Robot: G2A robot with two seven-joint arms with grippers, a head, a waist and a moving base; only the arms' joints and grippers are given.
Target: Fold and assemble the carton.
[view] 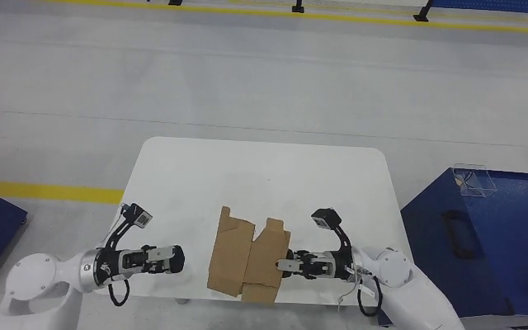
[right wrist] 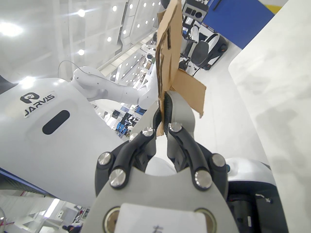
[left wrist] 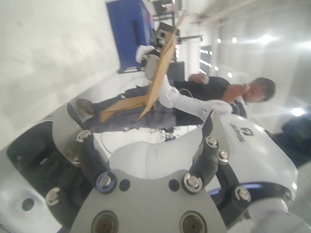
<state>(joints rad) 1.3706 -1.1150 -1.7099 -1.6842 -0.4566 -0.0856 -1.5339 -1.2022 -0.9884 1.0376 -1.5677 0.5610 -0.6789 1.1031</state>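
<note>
My right gripper point(right wrist: 162, 112) pinches one edge of the flattened brown cardboard carton point(view: 247, 257) over the near edge of the white bench point(view: 247, 173); my left gripper point(view: 176, 258) hangs spread, apart from it. I judge this the opening step (no walls stand yet): next, the left must catch the opposite edge.

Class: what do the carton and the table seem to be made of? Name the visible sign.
Carton: corrugated cardboard, matte brown, with a layered raw edge visible. Table: smooth white top with rounded corners, likely laminate or painted board; unclear which.
</note>
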